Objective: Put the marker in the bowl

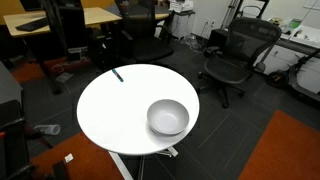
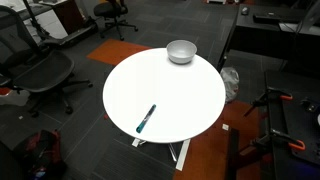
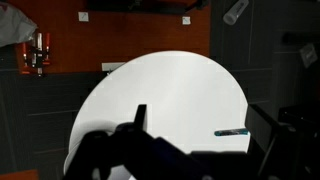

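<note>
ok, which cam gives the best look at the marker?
An exterior view, where the marker lies largest, full length, unobstructed, teal tint readable. In an exterior view it is a tiny dark stick at the far rim. The wrist view shows it small, near the table edge.

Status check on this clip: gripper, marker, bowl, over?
Gripper above table, jaws open, empty. Marker flat near the rim, not picked up. Bowl upright, empty, opposite side. Nothing between them.
</note>
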`<state>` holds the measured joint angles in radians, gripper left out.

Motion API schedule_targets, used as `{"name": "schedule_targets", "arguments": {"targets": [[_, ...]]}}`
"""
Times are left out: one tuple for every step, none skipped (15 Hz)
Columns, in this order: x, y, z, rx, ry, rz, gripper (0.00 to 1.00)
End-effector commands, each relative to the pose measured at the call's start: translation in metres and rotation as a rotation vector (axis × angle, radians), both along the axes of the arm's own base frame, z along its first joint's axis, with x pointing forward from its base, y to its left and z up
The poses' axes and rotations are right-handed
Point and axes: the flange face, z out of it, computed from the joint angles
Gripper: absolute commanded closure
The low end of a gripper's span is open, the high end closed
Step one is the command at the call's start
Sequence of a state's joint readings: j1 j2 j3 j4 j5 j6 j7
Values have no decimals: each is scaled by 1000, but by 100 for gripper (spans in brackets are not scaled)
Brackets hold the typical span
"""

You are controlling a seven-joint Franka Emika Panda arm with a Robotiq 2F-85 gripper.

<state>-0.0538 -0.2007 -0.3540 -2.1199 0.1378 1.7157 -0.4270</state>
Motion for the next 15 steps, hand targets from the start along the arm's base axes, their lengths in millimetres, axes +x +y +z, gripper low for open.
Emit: {"name": "schedule_targets", "arguments": {"targets": [[0,0,0,0,1,0,0],[0,0,0,0,1,0,0],[0,0,0,0,1,0,0],[0,0,0,0,1,0,0],[0,0,0,0,1,0,0],[0,0,0,0,1,0,0],[3,2,2,-10,-9,8,0],[6,5,4,-17,-24,20,0],[9,8,8,-28,-41,32,0],[13,14,11,-43,-58,46,0],[18,21,15,-58,-82,65,0],[23,28,19,-71,-109,86,0],[29,36,23,-86,-135,107,0],[35,46,27,-99,-167,137,0],[41,55,31,-110,-195,168,0]]}}
